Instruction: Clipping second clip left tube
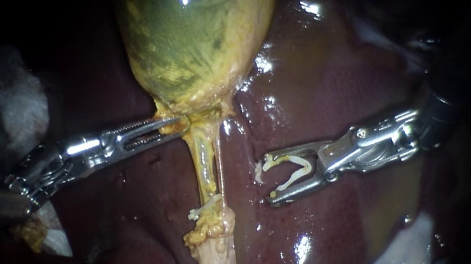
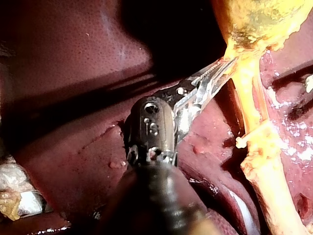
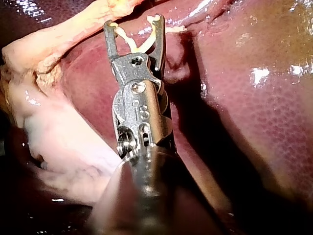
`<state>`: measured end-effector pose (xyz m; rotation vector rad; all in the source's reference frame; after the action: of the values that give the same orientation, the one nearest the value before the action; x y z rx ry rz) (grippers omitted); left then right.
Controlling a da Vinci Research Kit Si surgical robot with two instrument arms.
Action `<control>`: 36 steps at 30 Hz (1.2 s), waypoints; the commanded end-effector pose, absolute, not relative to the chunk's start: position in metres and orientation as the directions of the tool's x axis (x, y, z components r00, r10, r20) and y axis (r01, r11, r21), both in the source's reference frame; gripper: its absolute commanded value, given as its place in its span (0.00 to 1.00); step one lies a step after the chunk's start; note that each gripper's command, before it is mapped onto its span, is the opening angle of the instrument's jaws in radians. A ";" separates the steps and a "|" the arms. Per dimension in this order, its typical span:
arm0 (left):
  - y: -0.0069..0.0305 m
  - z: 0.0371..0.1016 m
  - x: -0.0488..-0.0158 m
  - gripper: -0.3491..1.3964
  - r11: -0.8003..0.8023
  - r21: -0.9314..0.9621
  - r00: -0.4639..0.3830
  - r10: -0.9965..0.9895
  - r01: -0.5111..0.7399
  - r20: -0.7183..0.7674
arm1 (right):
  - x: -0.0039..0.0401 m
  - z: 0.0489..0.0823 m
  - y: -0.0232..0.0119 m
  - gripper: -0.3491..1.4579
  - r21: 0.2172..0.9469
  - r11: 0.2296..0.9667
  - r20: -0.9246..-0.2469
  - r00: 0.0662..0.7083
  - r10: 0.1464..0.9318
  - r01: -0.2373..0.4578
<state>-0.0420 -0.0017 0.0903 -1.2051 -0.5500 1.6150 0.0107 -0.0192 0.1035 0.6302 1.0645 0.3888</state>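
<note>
The liver (image 1: 330, 83) was wet and glossy; the gallbladder (image 1: 197, 22) smooth and shiny, rough at its neck. The left instrument (image 1: 179, 125) and right instrument (image 1: 268, 179) were polished metal; the clip (image 1: 294, 170) matt white plastic.

Two instruments: the left instrument (image 1: 182, 124) and the right instrument (image 1: 267, 181). One gallbladder (image 1: 197, 22) and one liver (image 1: 331, 89). Two tubes run down from the gallbladder: a thick tube (image 1: 205, 163) and a thin tube (image 1: 220, 167) just beside it. Two white clips: a closed clip (image 1: 205, 209) at the tubes' lower end, and an open clip (image 1: 295, 168) between the right instrument's jaws
</note>
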 end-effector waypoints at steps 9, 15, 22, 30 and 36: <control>-0.0017 0.0902 -0.0419 0.00 -0.392 -0.806 0.002 0.899 -0.444 -0.438 | 0.0107 0.1035 -0.0192 0.52 0.647 0.762 -0.684 0.443 0.580 0.002; -0.0015 0.0893 -0.0414 0.00 -0.389 -0.809 -0.001 0.902 -0.441 -0.432 | 0.0107 0.1035 -0.0192 0.52 0.651 0.759 -0.680 0.443 0.584 -0.001; -0.0008 0.0861 -0.0396 0.00 -0.375 -0.817 -0.030 0.915 -0.438 -0.403 | 0.0107 0.1034 -0.0193 0.52 0.663 0.748 -0.669 0.443 0.598 -0.008; 0.0000 0.0815 -0.0377 0.00 -0.355 -0.825 -0.073 0.930 -0.439 -0.361 | 0.0110 0.1032 -0.0195 0.52 0.705 0.708 -0.624 0.440 0.645 -0.038; -0.0003 0.0791 -0.0380 0.00 -0.349 -0.828 -0.077 0.933 -0.439 -0.352 | 0.0120 0.1021 -0.0203 0.52 0.748 0.660 -0.573 0.434 0.695 -0.070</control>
<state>-0.0381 -0.0004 0.0789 -1.1051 -0.6567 1.6473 0.0123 -0.0204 0.1019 0.7212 1.0180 0.5423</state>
